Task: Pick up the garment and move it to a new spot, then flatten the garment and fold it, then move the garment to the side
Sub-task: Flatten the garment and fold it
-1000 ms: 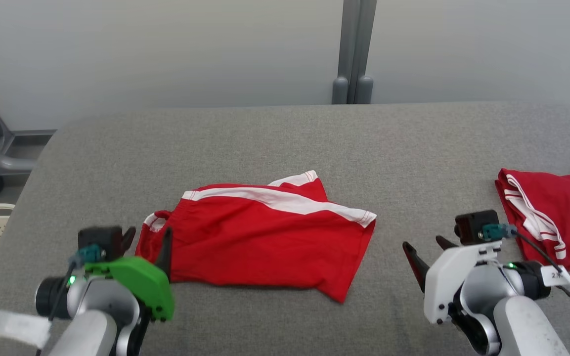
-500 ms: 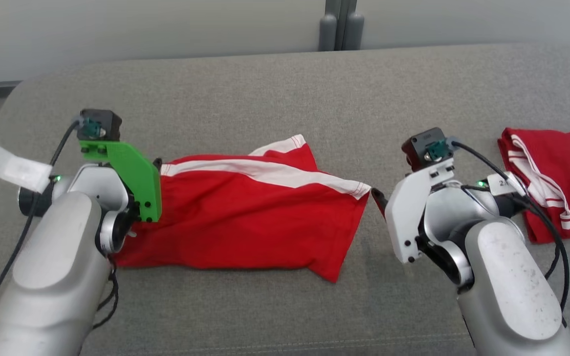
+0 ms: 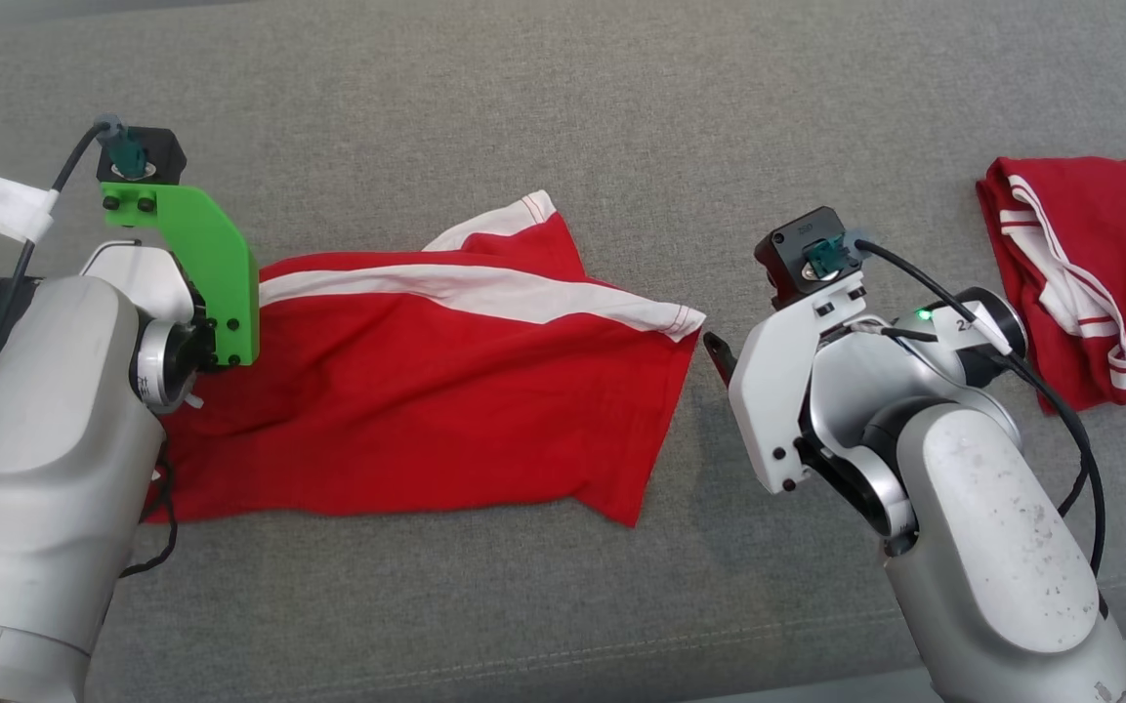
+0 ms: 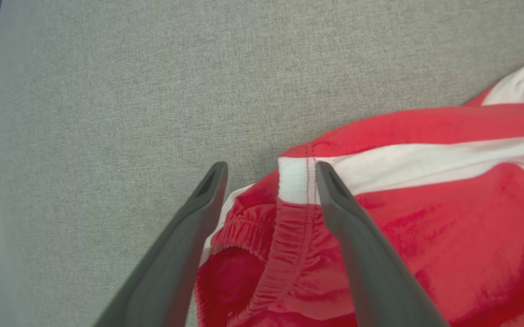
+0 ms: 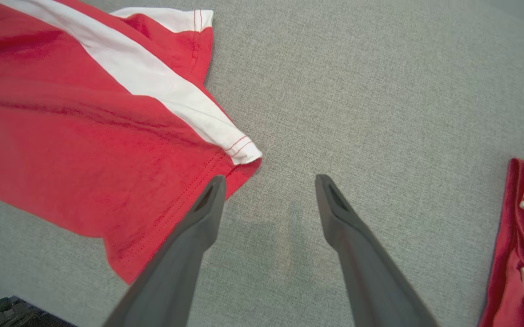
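I see the red shorts (image 3: 426, 410) lying spread on the grey padded tabletop (image 3: 523, 107), white side stripe up, between my two arms. My left gripper (image 4: 271, 170) is released, fingers wide apart, straddling the elastic waistband (image 4: 289, 245) where the stripe ends. My right gripper (image 5: 268, 179) is also spread and empty, with one fingertip at the leg-hem corner (image 5: 243, 156) and the other over bare tabletop. A second red garment (image 3: 1080, 283) lies well off to the right.
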Motion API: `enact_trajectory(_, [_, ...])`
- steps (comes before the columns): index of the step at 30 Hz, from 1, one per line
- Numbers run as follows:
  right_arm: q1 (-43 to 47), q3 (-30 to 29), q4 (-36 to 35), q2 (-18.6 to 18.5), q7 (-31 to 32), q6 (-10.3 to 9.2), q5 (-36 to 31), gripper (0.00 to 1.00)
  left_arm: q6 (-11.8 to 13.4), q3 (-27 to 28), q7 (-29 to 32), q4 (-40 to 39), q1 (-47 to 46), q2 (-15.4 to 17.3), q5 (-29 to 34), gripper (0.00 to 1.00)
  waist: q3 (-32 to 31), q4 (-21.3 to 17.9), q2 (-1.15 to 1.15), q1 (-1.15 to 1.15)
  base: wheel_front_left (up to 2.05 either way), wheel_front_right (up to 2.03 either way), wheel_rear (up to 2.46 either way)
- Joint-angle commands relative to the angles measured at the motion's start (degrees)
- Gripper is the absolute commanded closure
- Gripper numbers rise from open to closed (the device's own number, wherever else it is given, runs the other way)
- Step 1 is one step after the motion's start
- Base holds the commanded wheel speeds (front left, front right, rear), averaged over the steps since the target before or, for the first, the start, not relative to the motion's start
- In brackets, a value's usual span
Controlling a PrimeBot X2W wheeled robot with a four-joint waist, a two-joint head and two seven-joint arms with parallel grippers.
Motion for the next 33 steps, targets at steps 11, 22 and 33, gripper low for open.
enact_trajectory(11, [-1.01, -0.72, -2.14, -0.19, 0.42, -0.03, -1.19, 0.00, -0.72, -0.77, 7.18, 0.07, -2.36, 0.55, -1.77, 0.33, 3.01, -0.37, 0.00, -0.01, 0.00, 0.00, 0.00])
enact_trajectory(22, [-2.43, 0.39, -3.55, -0.19, 0.51, -0.03, -0.04, 0.00, -1.42, -1.11, 8.07, -2.24, -1.20, 0.89, -2.99, 0.94, 4.39, -0.67, 0.00, -0.01, 0.00, 0.00, 0.00])
enact_trajectory(33, [-0.38, 0.77, -5.61, -0.19, 4.38, -0.03, 1.38, 0.00, -2.41, -2.14, 9.62, -2.19, -1.60, -0.72, -4.23, 1.00, 4.81, 0.92, 0.00, -0.01, 0.00, 0.00, 0.00])
